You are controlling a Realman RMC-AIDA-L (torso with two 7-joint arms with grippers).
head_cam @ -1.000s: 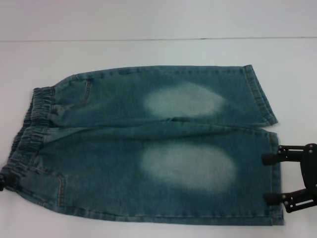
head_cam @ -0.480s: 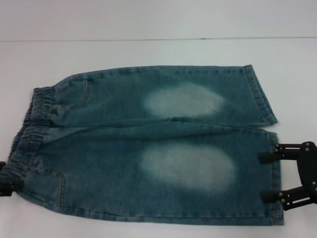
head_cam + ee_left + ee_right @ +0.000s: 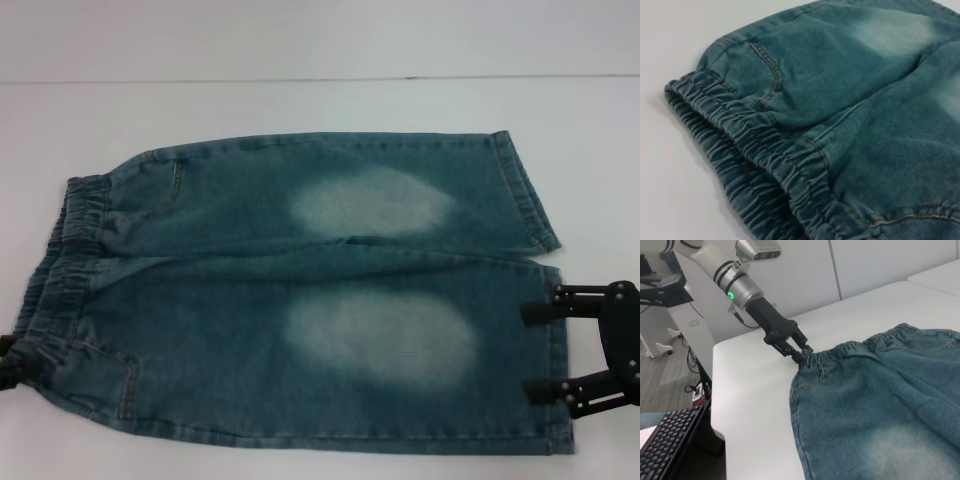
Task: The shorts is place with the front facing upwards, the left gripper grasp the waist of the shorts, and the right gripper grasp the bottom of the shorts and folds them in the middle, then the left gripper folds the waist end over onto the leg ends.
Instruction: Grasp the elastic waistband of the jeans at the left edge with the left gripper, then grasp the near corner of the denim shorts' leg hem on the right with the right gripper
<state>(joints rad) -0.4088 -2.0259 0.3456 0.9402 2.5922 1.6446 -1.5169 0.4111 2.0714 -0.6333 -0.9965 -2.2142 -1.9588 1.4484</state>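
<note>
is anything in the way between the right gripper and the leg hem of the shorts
Nothing visible is. The right gripper sits open at the hem of the near leg of the shorts, fingers over the hem's edge. The left gripper is already at the waistband. Only bare table surrounds the denim.

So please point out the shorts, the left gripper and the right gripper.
shorts [image 3: 300, 300]: head view, middle of the denim front.
left gripper [image 3: 801, 354]: right wrist view, fingertips at the waistband corner.
right gripper [image 3: 545, 350]: head view, between the two fingers at the leg hem.
</note>
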